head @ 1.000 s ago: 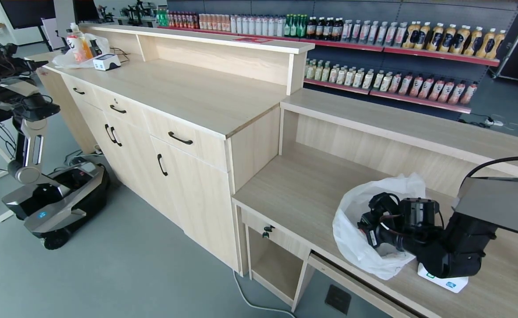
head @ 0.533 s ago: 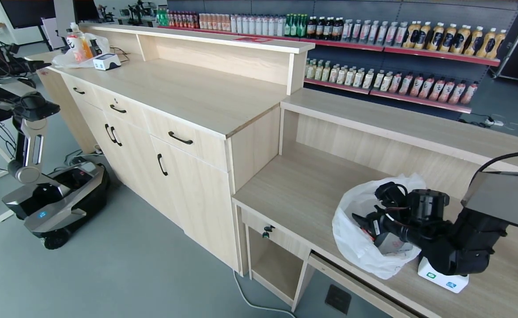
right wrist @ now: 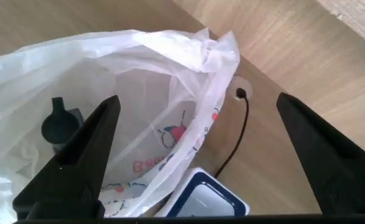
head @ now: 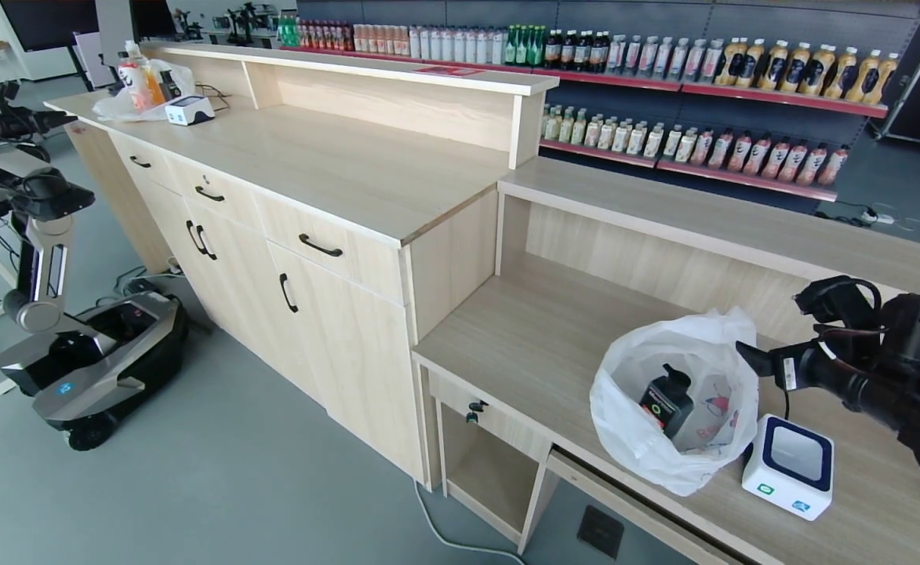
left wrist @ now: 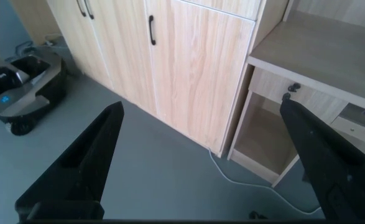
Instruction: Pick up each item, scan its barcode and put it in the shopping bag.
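Shopping bag (head: 624, 424) first: where is it?

On the lower desk (head: 538, 337), white plastic, mouth gaping upward. The right wrist view looks down into it (right wrist: 138, 56).

Anything inside?

A black pump bottle (head: 666, 400) sits at the bottom of the bag, seen in the right wrist view as a dark shape through the opening (right wrist: 61, 127).

And the scanner?

The scanner (head: 789, 467), a white box with a dark-rimmed window, stands on the desk just beside the bag, on the robot's right. Its black cable (right wrist: 235, 137) runs across the wood to a hole in the desktop.

What about the right gripper?

The right gripper (head: 750, 357) hovers beside the bag's rim, above the scanner, fingers spread wide with nothing between them (right wrist: 198, 102).

The left one?

The left gripper (left wrist: 202, 107) hangs over the grey floor (left wrist: 170, 168) in front of the wooden cabinet (left wrist: 194, 62), also spread wide and empty.
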